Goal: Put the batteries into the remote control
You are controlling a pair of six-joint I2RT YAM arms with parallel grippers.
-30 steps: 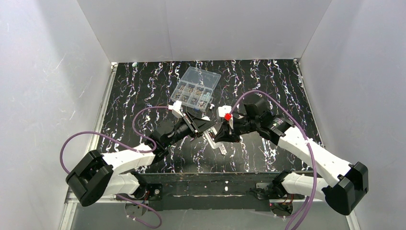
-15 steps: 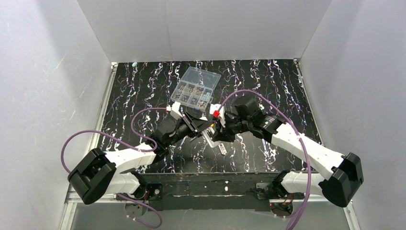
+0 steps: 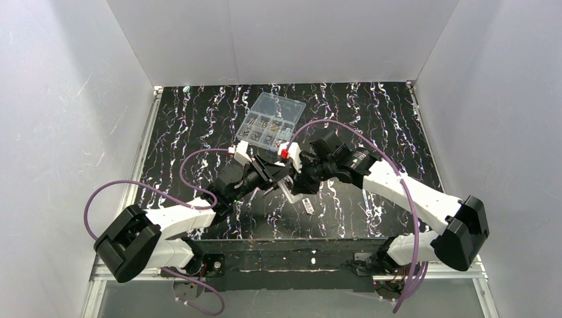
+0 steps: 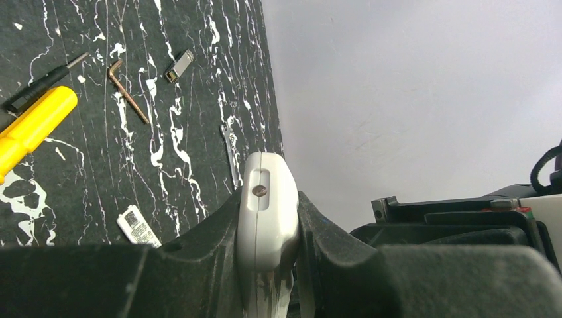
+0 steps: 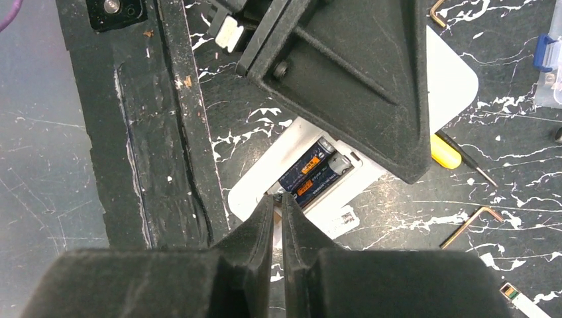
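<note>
The left tool [image 4: 266, 228] is clamped on the remote control [image 4: 264, 199], one finger on each long side, holding it on edge above the middle of the counter [image 5: 411, 278], its end sticking out past the fingertips. From the right wrist the remote's back lies open, with two batteries [image 5: 317, 171] side by side in the bay. The right tool [image 5: 278, 197] has its fingers pressed almost together, only a thin slit between them and nothing seen in it, with the tips at the near rim of that bay. Whether they touch it is hard to say. A yellow-handled screwdriver [image 4: 33, 126] and a bent hex key [image 4: 127, 91] lie beyond the remote, and a clear compartment box [image 3: 272, 119] sits farther back.
</note>
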